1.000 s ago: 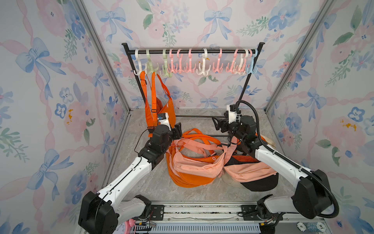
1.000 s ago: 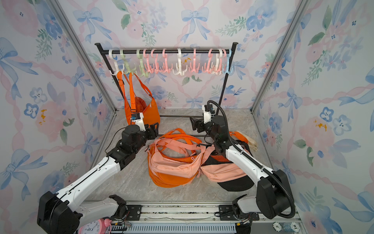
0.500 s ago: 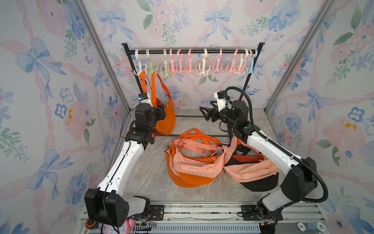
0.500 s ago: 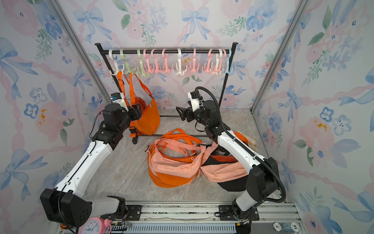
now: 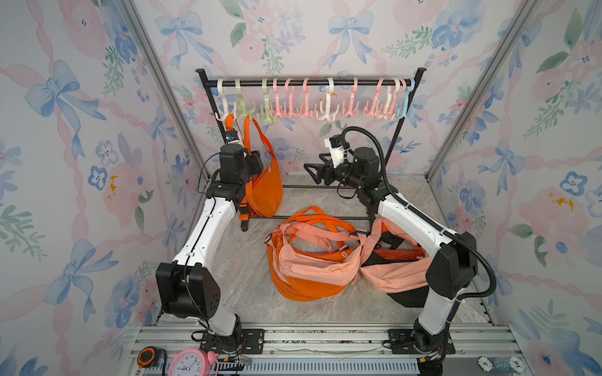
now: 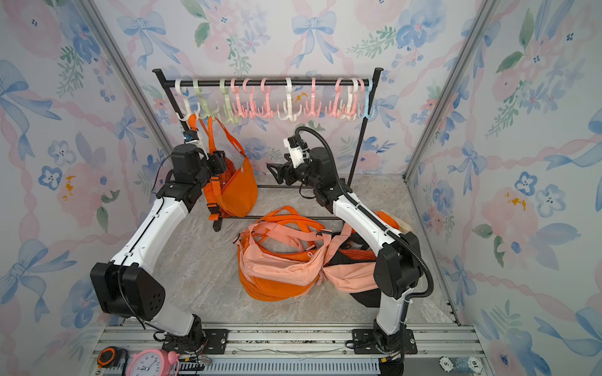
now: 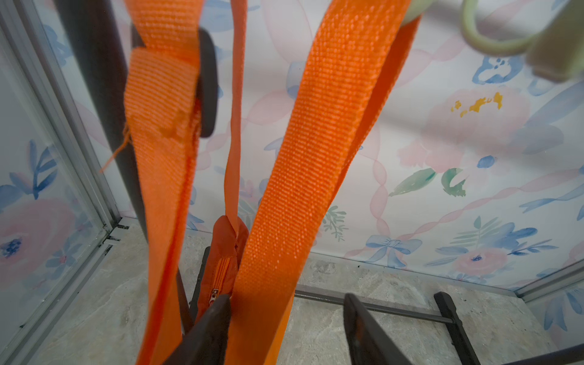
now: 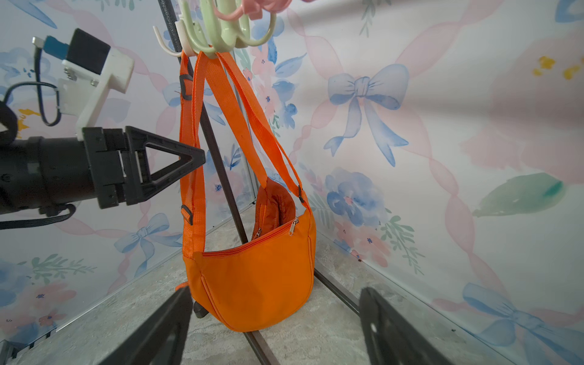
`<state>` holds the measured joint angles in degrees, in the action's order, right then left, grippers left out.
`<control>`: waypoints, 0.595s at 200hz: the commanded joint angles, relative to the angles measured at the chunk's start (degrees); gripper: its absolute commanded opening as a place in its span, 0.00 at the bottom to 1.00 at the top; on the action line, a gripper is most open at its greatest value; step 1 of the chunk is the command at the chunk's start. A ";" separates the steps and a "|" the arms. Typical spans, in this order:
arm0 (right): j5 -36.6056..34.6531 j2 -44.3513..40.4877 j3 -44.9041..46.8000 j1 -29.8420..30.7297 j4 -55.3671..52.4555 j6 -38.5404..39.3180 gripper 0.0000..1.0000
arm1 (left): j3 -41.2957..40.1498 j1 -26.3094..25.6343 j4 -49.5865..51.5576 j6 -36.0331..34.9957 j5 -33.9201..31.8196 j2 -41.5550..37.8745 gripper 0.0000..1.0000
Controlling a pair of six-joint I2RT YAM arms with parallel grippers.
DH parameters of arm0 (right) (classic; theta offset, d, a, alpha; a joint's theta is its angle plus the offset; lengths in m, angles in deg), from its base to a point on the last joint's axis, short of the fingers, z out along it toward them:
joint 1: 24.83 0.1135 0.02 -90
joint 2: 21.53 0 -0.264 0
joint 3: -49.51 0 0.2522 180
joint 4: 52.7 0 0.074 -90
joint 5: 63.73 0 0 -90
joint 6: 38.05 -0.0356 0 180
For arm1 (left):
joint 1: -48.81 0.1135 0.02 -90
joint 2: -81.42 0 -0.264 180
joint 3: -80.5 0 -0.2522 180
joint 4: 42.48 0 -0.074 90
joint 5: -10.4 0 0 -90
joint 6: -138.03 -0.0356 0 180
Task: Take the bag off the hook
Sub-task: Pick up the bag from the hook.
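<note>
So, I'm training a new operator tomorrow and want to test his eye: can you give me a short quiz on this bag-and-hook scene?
1. True or false: the hanging orange bag is already off the hooks.
2. What runs between the jaws of the left pincer? A) the bag's strap B) a hook C) nothing
3. Which pincer is open around nothing?
Key: 1 false, it hangs on the hooks; 2 A; 3 right pincer.
</note>
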<state>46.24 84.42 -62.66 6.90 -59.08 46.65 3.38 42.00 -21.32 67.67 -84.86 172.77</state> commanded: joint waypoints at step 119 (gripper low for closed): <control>3.85 2.00 1.48 -4.60 5.48 -5.49 0.82 | 13.28 -5.34 2.95 -4.17 4.05 8.16 0.00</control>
<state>48.64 86.76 -63.08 3.51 -56.09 42.91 13.13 39.51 -18.96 65.53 -81.73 180.23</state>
